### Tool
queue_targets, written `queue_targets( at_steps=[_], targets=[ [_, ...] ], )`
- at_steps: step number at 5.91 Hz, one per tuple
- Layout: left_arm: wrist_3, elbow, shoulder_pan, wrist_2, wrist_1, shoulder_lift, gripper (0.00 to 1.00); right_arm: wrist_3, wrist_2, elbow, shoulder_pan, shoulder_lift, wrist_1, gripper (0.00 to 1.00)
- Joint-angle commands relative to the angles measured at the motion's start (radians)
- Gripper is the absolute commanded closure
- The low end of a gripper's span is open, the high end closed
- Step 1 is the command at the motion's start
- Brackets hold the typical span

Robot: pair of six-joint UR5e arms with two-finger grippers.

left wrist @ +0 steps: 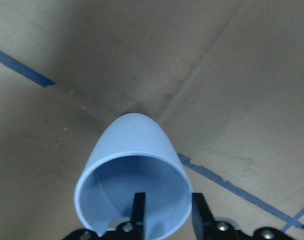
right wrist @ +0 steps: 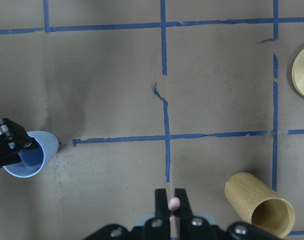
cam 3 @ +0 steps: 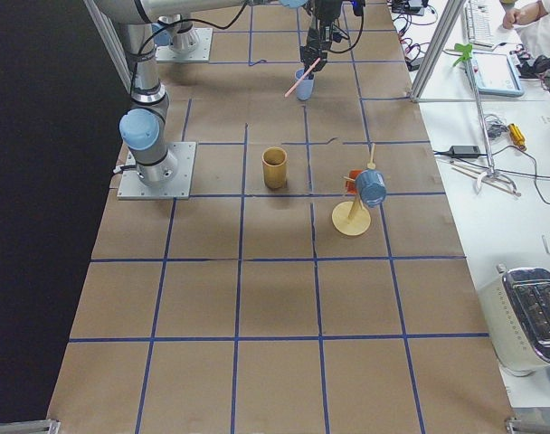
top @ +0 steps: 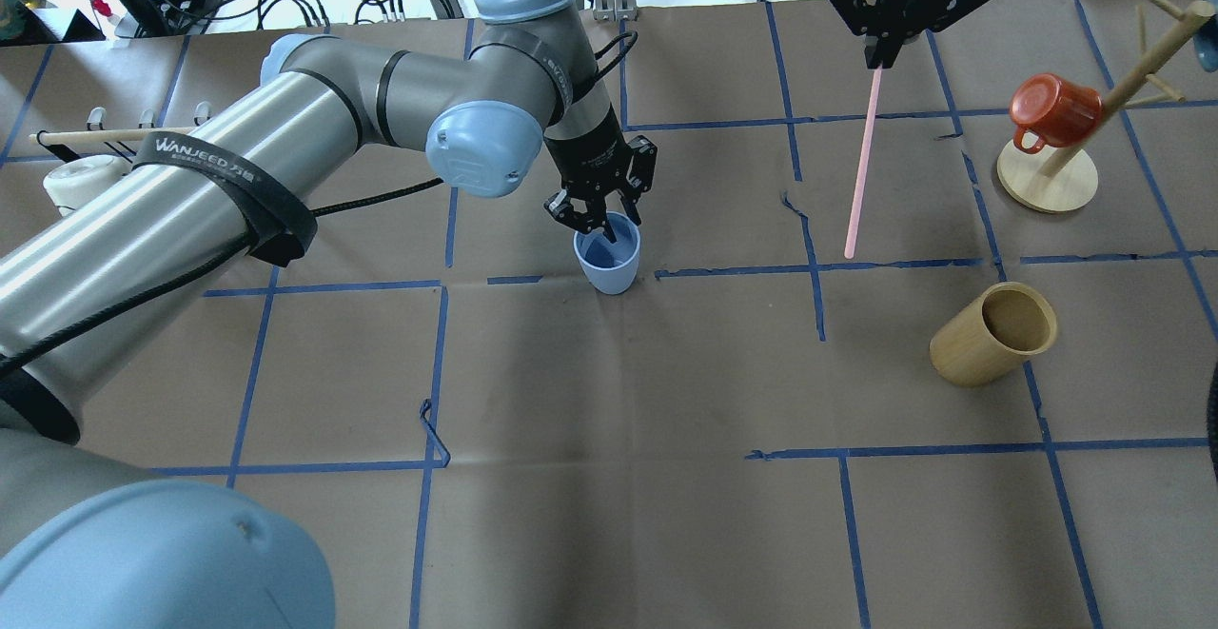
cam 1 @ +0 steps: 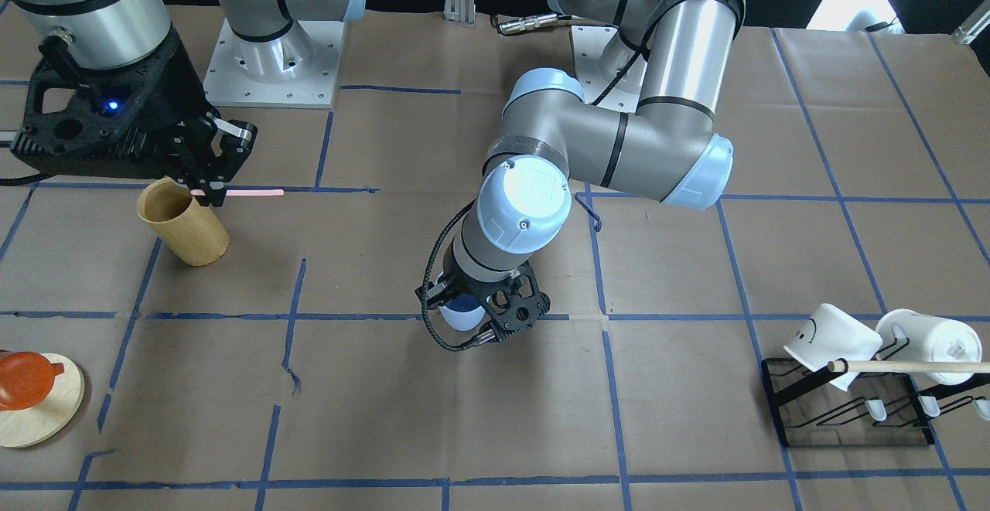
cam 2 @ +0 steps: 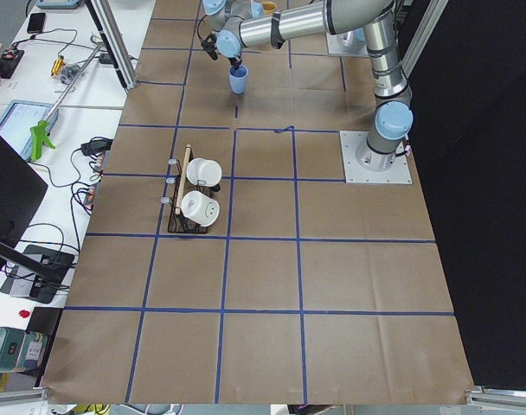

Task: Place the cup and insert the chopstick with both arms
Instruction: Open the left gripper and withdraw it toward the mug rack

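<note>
The light blue cup [top: 609,265] stands upright on the brown table near its middle; it also shows in the left wrist view [left wrist: 134,150] and under the left wrist in the front view [cam 1: 462,315]. My left gripper [top: 609,227] [left wrist: 168,212] is open a little and straddles the cup's rim, one finger inside, one outside. My right gripper [top: 874,63] [right wrist: 170,197] is shut on the top end of the pink chopstick [top: 861,172] [cam 1: 247,192], which is held at a slant above the table, to the right of the cup.
A tan bamboo cylinder [top: 994,334] stands near the right gripper. A wooden mug tree [top: 1047,177] with a red mug [top: 1051,110] is at the far right. A black rack [cam 1: 851,418] with white mugs [cam 1: 835,337] and a wooden rod [cam 1: 913,366] is on the left side.
</note>
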Motion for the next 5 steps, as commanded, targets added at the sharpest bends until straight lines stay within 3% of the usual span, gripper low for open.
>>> queue_targets(
  at_steps=[1,3,5],
  targets=[
    [0.129,-0.002,0.040,0.004,-0.023,0.068,0.01,0.008,0.000,-0.006,-0.001,-0.001,-0.003,0.92],
    [0.406,-0.011,0.168,0.007,-0.187,0.204,0.01,0.049,0.002,-0.028,0.049,0.032,-0.090,0.92],
    [0.730,-0.014,0.284,0.132,-0.376,0.319,0.01,0.197,-0.003,-0.207,0.165,0.174,-0.093,0.92]
  ],
)
